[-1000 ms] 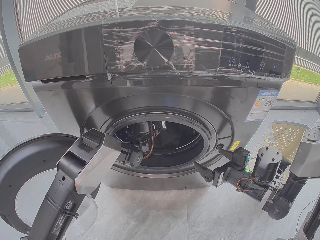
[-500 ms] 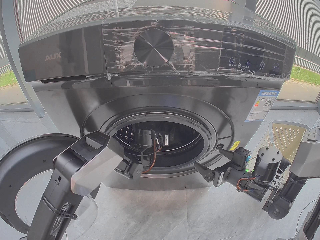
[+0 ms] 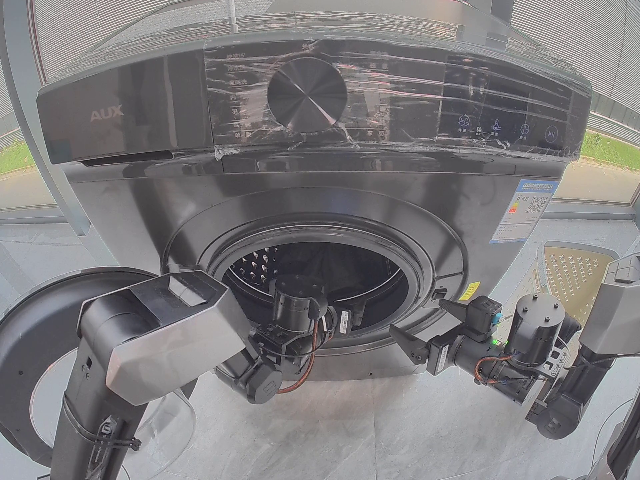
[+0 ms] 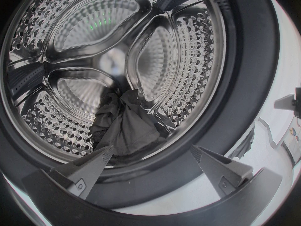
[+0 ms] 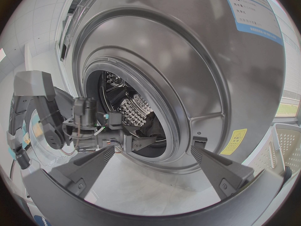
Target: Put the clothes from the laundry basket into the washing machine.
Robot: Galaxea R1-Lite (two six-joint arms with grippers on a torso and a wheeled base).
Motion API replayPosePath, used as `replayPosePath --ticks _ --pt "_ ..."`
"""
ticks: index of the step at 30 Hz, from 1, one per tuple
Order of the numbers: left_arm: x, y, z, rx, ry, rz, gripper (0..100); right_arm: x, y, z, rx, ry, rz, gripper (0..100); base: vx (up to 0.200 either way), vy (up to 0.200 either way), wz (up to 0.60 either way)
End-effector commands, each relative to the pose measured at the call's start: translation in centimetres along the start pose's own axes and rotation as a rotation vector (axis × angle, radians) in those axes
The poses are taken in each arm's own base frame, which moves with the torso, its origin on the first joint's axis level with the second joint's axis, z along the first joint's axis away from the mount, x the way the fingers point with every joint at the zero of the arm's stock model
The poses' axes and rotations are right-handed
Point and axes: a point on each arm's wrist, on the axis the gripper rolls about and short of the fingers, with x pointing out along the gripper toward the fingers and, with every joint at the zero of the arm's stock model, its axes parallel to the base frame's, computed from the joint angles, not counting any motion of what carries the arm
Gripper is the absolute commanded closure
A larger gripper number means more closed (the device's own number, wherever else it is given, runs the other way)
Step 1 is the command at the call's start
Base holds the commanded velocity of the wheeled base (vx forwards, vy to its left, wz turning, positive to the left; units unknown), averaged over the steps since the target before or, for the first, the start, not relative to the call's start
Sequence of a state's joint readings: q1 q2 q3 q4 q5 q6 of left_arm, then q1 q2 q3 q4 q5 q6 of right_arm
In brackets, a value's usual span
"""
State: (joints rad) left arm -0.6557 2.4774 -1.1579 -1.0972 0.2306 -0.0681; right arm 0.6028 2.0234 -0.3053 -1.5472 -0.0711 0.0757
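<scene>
The washing machine (image 3: 313, 188) stands in front with its round door (image 3: 40, 341) swung open to the left. A dark garment (image 4: 125, 126) lies crumpled at the bottom of the steel drum (image 4: 94, 25). My left gripper (image 4: 150, 148) is open and empty, just outside the lower rim of the drum mouth (image 3: 357, 315); it also shows side-on as the left gripper (image 5: 141, 142). My right gripper (image 3: 419, 318) hangs open and empty at the lower right of the opening, near the door latch (image 5: 151, 148). The white perforated laundry basket (image 3: 573, 271) sits on the floor at the right.
Pale tiled floor (image 3: 373, 421) spreads in front of the machine. The open door takes up the space at the far left. The basket's wall (image 5: 285, 145) is close beside my right arm. Windows and a metal frame stand behind the machine.
My left arm has drawn back out of the drum and dropped lower, its gripper now at the front rim. The right arm has stayed put.
</scene>
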Motion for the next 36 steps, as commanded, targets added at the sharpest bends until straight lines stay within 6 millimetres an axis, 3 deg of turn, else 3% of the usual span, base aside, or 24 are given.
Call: replayPosePath --ticks 1,4,7,8,10,11,16,24,28,31,36 --pt "-3.9 -1.4 1.6 0.008 -0.008 -0.051 0 -0.1 -0.1 -0.1 0.001 0.004 -0.003 0 0.0 0.0 0.0" --pt "-5.3 -1.6 2.0 0.009 -0.006 -0.063 0 -0.1 -0.1 -0.1 0.001 0.005 -0.004 0 0.0 0.0 0.0" --pt "-8.4 -1.5 2.8 0.011 -0.013 -0.082 0 -0.3 -0.1 -0.3 0.0 0.017 -0.007 0 0.0 0.0 0.0" --pt "-8.4 -1.5 2.8 0.011 -0.013 -0.082 0 -0.3 -0.1 -0.3 0.0 0.017 -0.007 0 0.0 0.0 0.0" --pt "-11.5 -1.3 3.3 0.004 -0.011 -0.103 0 -0.4 -0.3 -0.1 0.001 0.011 -0.011 0 0.0 0.0 0.0" --pt "-11.7 -1.3 3.3 0.004 -0.009 -0.104 0 -0.4 -0.3 -0.1 0.002 0.011 -0.012 0 0.0 0.0 0.0" --pt "-17.4 -0.1 4.6 -0.022 -0.053 -0.128 0 -1.6 -0.5 0.3 0.001 0.004 -0.023 0 0.0 0.0 0.0" --pt "-24.7 1.1 7.6 -0.094 -0.16 -0.191 0 -3.8 -0.9 2.2 -0.004 -0.064 -0.059 0 0.0 0.0 0.0" --pt "-26.5 2.2 6.9 -0.095 -0.145 -0.178 0 -5.1 -1.1 3.4 0.003 -0.117 -0.103 0 0.0 0.0 0.0" --pt "-27.6 3.5 6.1 -0.091 -0.127 -0.142 0 -6.3 -1.9 3.3 0.013 -0.116 -0.174 0 0.0 0.0 0.0" --pt "-29.3 4.7 6.3 -0.097 -0.165 -0.105 0 -8.1 -3.0 3.4 0.022 -0.119 -0.227 0 0.0 0.0 0.0"
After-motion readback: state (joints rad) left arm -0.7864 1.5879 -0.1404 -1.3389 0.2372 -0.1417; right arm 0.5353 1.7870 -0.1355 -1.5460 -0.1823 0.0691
